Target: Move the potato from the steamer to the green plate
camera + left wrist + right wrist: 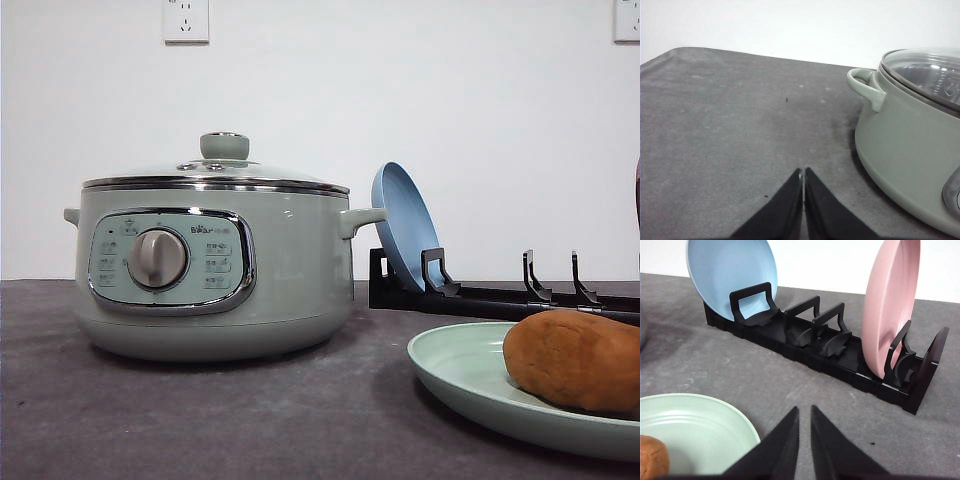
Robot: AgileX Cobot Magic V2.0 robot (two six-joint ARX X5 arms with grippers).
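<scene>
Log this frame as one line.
orange-brown potato: on pale green plate | sage-green steamer: lid on | left gripper: shut, empty | right gripper: nearly shut, empty

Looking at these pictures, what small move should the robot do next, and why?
Probably none beyond keeping both arms clear. The potato already lies on the green plate, and the steamer stands with its glass lid on. The left gripper is shut above bare table, and the right gripper hangs nearly closed and empty beside the plate, so the transfer looks done.
</scene>
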